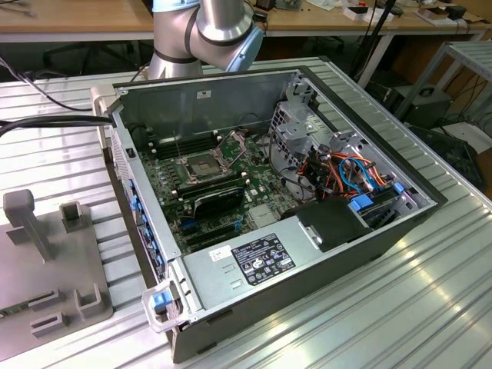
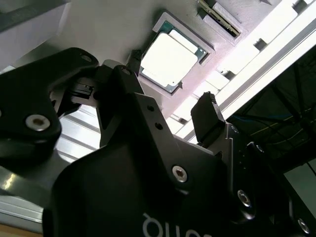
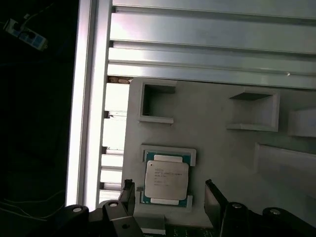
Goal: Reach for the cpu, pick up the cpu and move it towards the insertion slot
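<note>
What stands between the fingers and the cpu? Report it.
Nothing visible. In the first wrist view the open fingers flank the cpu, which lies bare in its grey holder.

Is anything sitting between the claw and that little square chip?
No, the gap is bare: in the first wrist view the open end effector hovers over the cpu.

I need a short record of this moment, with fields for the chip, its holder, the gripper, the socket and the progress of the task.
cpu: lies flat, metal face up, in a square recess
holder: gray tray on a ribbed metal table
gripper: open, one finger on each side of the cpu, no grip visible
insertion slot: on the board inside the open computer case, dark centre showing
progress: cpu not yet lifted from the tray
</note>
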